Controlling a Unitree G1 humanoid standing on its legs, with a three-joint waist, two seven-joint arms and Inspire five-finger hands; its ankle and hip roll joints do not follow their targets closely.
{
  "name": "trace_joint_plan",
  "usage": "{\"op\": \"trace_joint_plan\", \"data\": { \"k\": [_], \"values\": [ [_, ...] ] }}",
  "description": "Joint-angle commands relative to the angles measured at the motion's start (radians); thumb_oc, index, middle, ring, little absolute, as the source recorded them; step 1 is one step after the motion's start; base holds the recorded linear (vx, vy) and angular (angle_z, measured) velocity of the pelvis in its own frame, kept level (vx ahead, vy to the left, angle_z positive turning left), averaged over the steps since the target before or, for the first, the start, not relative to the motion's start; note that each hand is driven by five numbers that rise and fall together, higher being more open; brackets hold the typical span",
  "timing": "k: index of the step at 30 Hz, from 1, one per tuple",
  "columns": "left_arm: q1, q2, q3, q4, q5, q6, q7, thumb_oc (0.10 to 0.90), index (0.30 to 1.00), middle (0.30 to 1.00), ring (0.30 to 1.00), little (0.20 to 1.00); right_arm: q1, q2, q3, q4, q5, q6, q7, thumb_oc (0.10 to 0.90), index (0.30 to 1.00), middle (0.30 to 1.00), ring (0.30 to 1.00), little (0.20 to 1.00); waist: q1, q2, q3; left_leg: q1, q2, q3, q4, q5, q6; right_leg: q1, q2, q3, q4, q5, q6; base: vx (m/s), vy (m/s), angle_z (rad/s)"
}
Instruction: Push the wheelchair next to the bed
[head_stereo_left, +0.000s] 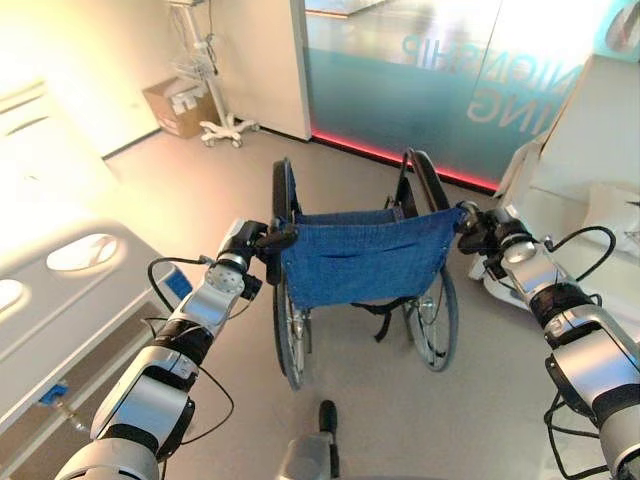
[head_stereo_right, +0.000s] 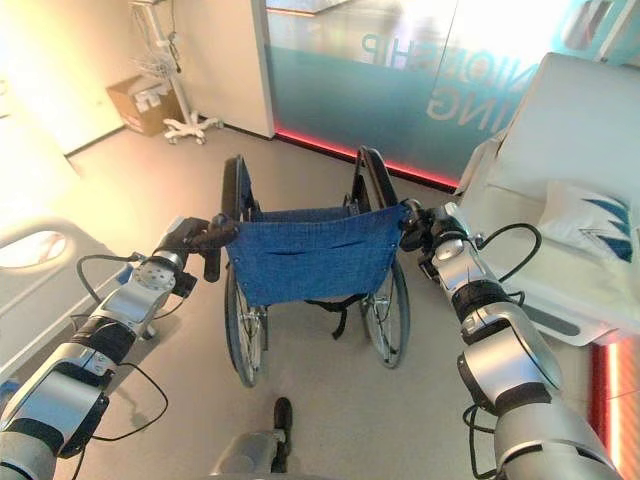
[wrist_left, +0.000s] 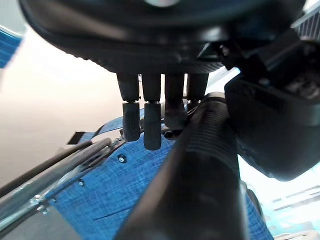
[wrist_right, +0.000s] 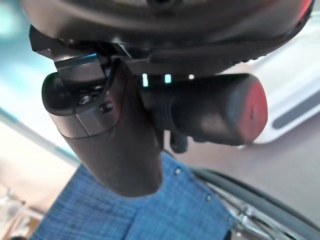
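Note:
The wheelchair (head_stereo_left: 365, 255) with a blue cloth backrest stands on the floor straight ahead, its back towards me. My left hand (head_stereo_left: 250, 243) is curled on the left push handle (wrist_left: 200, 165), the black ribbed grip passing between fingers (wrist_left: 150, 125) and thumb. My right hand (head_stereo_left: 478, 228) is closed on the right push handle (wrist_right: 220, 110), whose end cap is red, with the thumb (wrist_right: 115, 145) wrapped over it. A bed with a white side rail (head_stereo_left: 60, 300) lies at the lower left, about an arm's length from the wheelchair's left wheel (head_stereo_left: 288, 330).
A second white bed (head_stereo_right: 570, 150) with a patterned pillow (head_stereo_right: 590, 225) stands close on the right. Ahead is a frosted glass wall (head_stereo_left: 450, 80) with a red strip at its foot. A cardboard box (head_stereo_left: 175, 105) and a wheeled stand (head_stereo_left: 215, 110) sit at the far left.

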Motion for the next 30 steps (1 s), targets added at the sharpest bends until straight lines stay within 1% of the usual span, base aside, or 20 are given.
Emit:
{"op": "trace_joint_plan", "data": {
  "k": [1, 3, 5, 6, 7, 8, 9, 10, 12, 13, 14, 15, 16, 17, 18, 21, 24, 26, 27, 30],
  "values": [
    [0.005, -0.028, -0.089, 0.083, 0.086, 0.007, -0.021, 0.400, 0.300, 0.300, 0.300, 0.300, -0.064, 0.059, 0.073, -0.100, -0.021, -0.117, 0.083, 0.400, 0.300, 0.300, 0.300, 0.300, 0.046, 0.030, 0.027, -0.046, 0.030, -0.029, 0.044, -0.002, 0.024, -0.053, 0.047, -0.060, 0.126, 0.071, -0.036, 0.20, 0.134, -0.43],
    [-0.029, -0.034, -0.097, 0.103, 0.092, 0.011, -0.012, 0.400, 0.300, 0.300, 0.300, 0.300, -0.061, 0.073, 0.064, -0.110, -0.026, -0.121, 0.068, 0.400, 0.300, 0.300, 0.300, 0.300, 0.051, 0.020, 0.019, -0.047, 0.005, -0.038, 0.034, -0.009, 0.036, -0.040, 0.018, -0.060, 0.170, 0.076, -0.016, 0.24, 0.203, -0.25],
    [-0.061, -0.043, -0.111, 0.112, 0.090, 0.023, 0.001, 0.400, 0.300, 0.300, 0.300, 0.300, -0.061, 0.076, 0.054, -0.114, -0.036, -0.126, 0.065, 0.400, 0.300, 0.300, 0.300, 0.300, 0.052, 0.005, 0.009, -0.051, -0.030, -0.039, 0.015, -0.017, 0.054, -0.043, 0.001, -0.044, 0.224, 0.140, 0.004, 0.19, 0.184, -0.01],
    [-0.065, -0.044, -0.112, 0.113, 0.091, 0.024, 0.002, 0.400, 0.300, 0.300, 0.300, 0.300, -0.060, 0.075, 0.053, -0.116, -0.037, -0.126, 0.065, 0.400, 0.300, 0.300, 0.300, 0.300, 0.053, 0.007, 0.005, -0.053, -0.030, -0.039, 0.012, -0.016, 0.056, -0.046, 0.005, -0.040, 0.226, 0.151, 0.005, 0.18, 0.142, 0.12],
    [-0.076, -0.052, -0.121, 0.118, 0.099, 0.029, 0.006, 0.400, 0.300, 0.300, 0.300, 0.300, -0.054, 0.071, 0.052, -0.120, -0.030, -0.127, 0.062, 0.400, 0.300, 0.300, 0.300, 0.300, 0.043, -0.004, 0.000, -0.037, -0.055, -0.041, -0.005, -0.025, 0.068, -0.061, 0.007, -0.027, 0.273, 0.181, 0.016, 0.17, 0.116, 0.25],
    [-0.079, -0.057, -0.124, 0.119, 0.104, 0.032, 0.006, 0.400, 0.300, 0.300, 0.300, 0.300, -0.050, 0.067, 0.053, -0.123, -0.027, -0.127, 0.062, 0.400, 0.300, 0.300, 0.300, 0.300, 0.040, -0.003, -0.007, -0.030, -0.060, -0.046, -0.012, -0.028, 0.072, -0.075, 0.014, -0.021, 0.285, 0.207, 0.019, 0.31, 0.152, 0.49],
    [-0.080, -0.067, -0.126, 0.121, 0.119, 0.038, 0.001, 0.400, 0.300, 0.300, 0.300, 0.300, -0.043, 0.064, 0.050, -0.137, -0.034, -0.113, 0.075, 0.400, 0.300, 0.300, 0.300, 0.300, 0.022, -0.008, -0.011, 0.006, -0.079, -0.063, -0.025, -0.040, 0.078, -0.118, -0.006, -0.019, 0.303, 0.243, 0.021, 0.23, 0.094, 0.48],
    [-0.080, -0.070, -0.126, 0.124, 0.122, 0.037, 0.001, 0.400, 0.300, 0.300, 0.300, 0.300, -0.043, 0.062, 0.050, -0.137, -0.035, -0.112, 0.079, 0.400, 0.300, 0.300, 0.300, 0.300, 0.019, -0.002, -0.013, 0.013, -0.075, -0.066, -0.026, -0.041, 0.077, -0.133, -0.006, -0.019, 0.296, 0.248, 0.017, 0.31, 0.076, 0.40],
    [-0.072, -0.078, -0.117, 0.128, 0.143, 0.029, -0.001, 0.400, 0.300, 0.300, 0.300, 0.300, -0.053, 0.055, 0.048, -0.127, -0.046, -0.114, 0.102, 0.400, 0.300, 0.300, 0.300, 0.300, -0.012, 0.025, -0.003, 0.080, -0.059, -0.092, -0.033, -0.055, 0.068, -0.242, -0.029, -0.016, 0.256, 0.253, 0.002, 0.23, -0.003, 0.29],
    [-0.072, -0.074, -0.115, 0.127, 0.163, 0.028, -0.001, 0.400, 0.300, 0.300, 0.300, 0.300, -0.057, 0.054, 0.048, -0.128, -0.050, -0.114, 0.105, 0.400, 0.300, 0.300, 0.300, 0.300, -0.023, 0.031, 0.006, 0.103, -0.056, -0.103, -0.037, -0.063, 0.066, -0.278, -0.043, -0.011, 0.243, 0.270, 0.002, 0.14, -0.084, 0.20],
    [-0.079, -0.063, -0.118, 0.125, 0.176, 0.025, -0.006, 0.400, 0.300, 0.300, 0.300, 0.300, -0.063, 0.053, 0.047, -0.130, -0.055, -0.113, 0.106, 0.400, 0.300, 0.300, 0.300, 0.300, -0.036, 0.036, 0.018, 0.124, -0.052, -0.118, -0.040, -0.074, 0.063, -0.334, -0.063, 0.005, 0.214, 0.312, 0.006, 0.15, -0.206, 0.07],
    [-0.096, -0.039, -0.124, 0.125, 0.165, 0.012, -0.028, 0.400, 0.300, 0.300, 0.300, 0.300, -0.077, 0.047, 0.050, -0.134, -0.063, -0.111, 0.097, 0.400, 0.300, 0.300, 0.300, 0.300, -0.058, 0.029, 0.046, 0.148, -0.059, -0.140, -0.040, -0.106, 0.066, -0.404, -0.097, 0.040, 0.151, 0.386, 0.027, 0.17, -0.285, -0.03],
    [-0.107, -0.026, -0.131, 0.116, 0.149, 0.012, -0.042, 0.400, 0.300, 0.300, 0.300, 0.300, -0.082, 0.039, 0.054, -0.142, -0.072, -0.105, 0.094, 0.400, 0.300, 0.300, 0.300, 0.300, -0.070, 0.020, 0.061, 0.159, -0.066, -0.155, -0.037, -0.131, 0.069, -0.431, -0.118, 0.062, 0.095, 0.435, 0.044, 0.17, -0.277, 0.13],
    [-0.111, -0.020, -0.135, 0.111, 0.140, 0.012, -0.048, 0.400, 0.300, 0.300, 0.300, 0.300, -0.083, 0.034, 0.056, -0.146, -0.072, -0.101, 0.089, 0.400, 0.300, 0.300, 0.300, 0.300, -0.074, 0.016, 0.067, 0.164, -0.068, -0.161, -0.034, -0.142, 0.070, -0.439, -0.126, 0.070, 0.067, 0.454, 0.052, 0.26, -0.315, 0.55],
    [-0.116, -0.001, -0.141, 0.099, 0.118, 0.002, -0.082, 0.400, 0.300, 0.300, 0.300, 0.300, -0.089, 0.015, 0.063, -0.166, -0.098, -0.085, 0.083, 0.400, 0.300, 0.300, 0.300, 0.300, -0.085, 0.009, 0.084, 0.176, -0.067, -0.185, -0.018, -0.173, 0.070, -0.467, -0.145, 0.086, -0.018, 0.490, 0.070, 0.22, -0.236, 0.74],
    [-0.105, 0.015, -0.144, 0.075, 0.122, -0.008, -0.131, 0.400, 0.300, 0.300, 0.300, 0.300, -0.108, -0.022, 0.073, -0.192, -0.154, -0.061, 0.110, 0.400, 0.300, 0.300, 0.300, 0.300, -0.087, 0.006, 0.096, 0.187, -0.051, -0.198, 0.008, -0.198, 0.063, -0.465, -0.158, 0.080, -0.080, 0.505, 0.083, 0.34, -0.315, 0.91],
    [-0.055, 0.039, -0.141, 0.027, 0.118, -0.037, -0.207, 0.400, 0.300, 0.300, 0.300, 0.300, -0.150, -0.105, 0.118, -0.221, -0.228, -0.038, 0.190, 0.400, 0.300, 0.300, 0.300, 0.300, -0.082, -0.013, 0.097, 0.197, -0.033, -0.253, 0.048, -0.226, 0.055, -0.451, -0.172, 0.126, -0.073, 0.513, 0.094, 0.39, -0.364, 0.87],
    [-0.041, 0.047, -0.142, 0.007, 0.117, -0.037, -0.220, 0.400, 0.300, 0.300, 0.300, 0.300, -0.161, -0.134, 0.135, -0.224, -0.226, -0.049, 0.212, 0.400, 0.300, 0.300, 0.300, 0.300, -0.082, -0.018, 0.093, 0.196, -0.022, -0.276, 0.057, -0.229, 0.050, -0.439, -0.163, 0.141, -0.060, 0.494, 0.097, 0.33, -0.382, 0.95],
    [-0.007, 0.049, -0.139, -0.010, 0.117, -0.040, -0.225, 0.400, 0.300, 0.300, 0.300, 0.300, -0.168, -0.180, 0.153, -0.224, -0.193, -0.078, 0.243, 0.400, 0.300, 0.300, 0.300, 0.300, -0.086, -0.032, 0.080, 0.191, -0.005, -0.309, 0.073, -0.230, 0.036, -0.423, -0.141, 0.158, -0.036, 0.457, 0.102, 0.31, -0.378, 1.00],
    [0.049, 0.041, -0.128, -0.028, 0.131, -0.029, -0.234, 0.400, 0.300, 0.300, 0.300, 0.300, -0.192, -0.205, 0.183, -0.260, -0.189, -0.075, 0.299, 0.400, 0.300, 0.300, 0.300, 0.300, -0.087, -0.041, 0.067, 0.244, 0.060, -0.297, 0.053, -0.212, -0.003, -0.426, -0.130, 0.107, 0.045, 0.414, 0.102, 0.35, -0.331, 0.77]
  ]
}}
